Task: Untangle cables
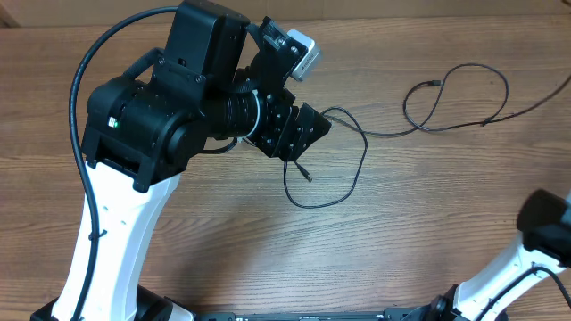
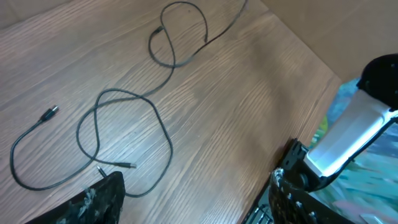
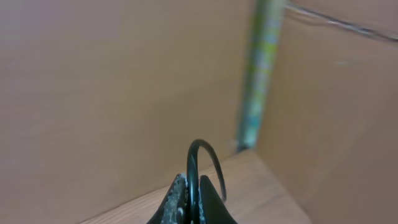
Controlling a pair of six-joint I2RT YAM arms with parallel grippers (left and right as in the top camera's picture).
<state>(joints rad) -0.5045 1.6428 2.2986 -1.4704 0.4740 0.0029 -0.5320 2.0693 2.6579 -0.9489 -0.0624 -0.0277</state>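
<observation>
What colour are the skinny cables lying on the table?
The cables are black; the left wrist view shows them best.

Thin black cables (image 1: 364, 147) loop across the wooden table (image 1: 428, 232) beside the left gripper (image 1: 310, 141).

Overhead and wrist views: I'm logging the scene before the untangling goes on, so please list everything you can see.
cables: at least two, exact count unclear; thin black; one looped mid-table, one looped at the upper right of the overhead view and running off the edge.
table: one; brown wood grain; under everything.
cardboard walls: brown panels; behind the table in the right wrist view.
left arm: one; black with a white link; left side of the table.
left gripper: one; black; open, at the edge of the mid-table loop.
right arm: one; black and white; lower right corner.
right gripper: one; black; appears shut on a black cable strand.
</observation>
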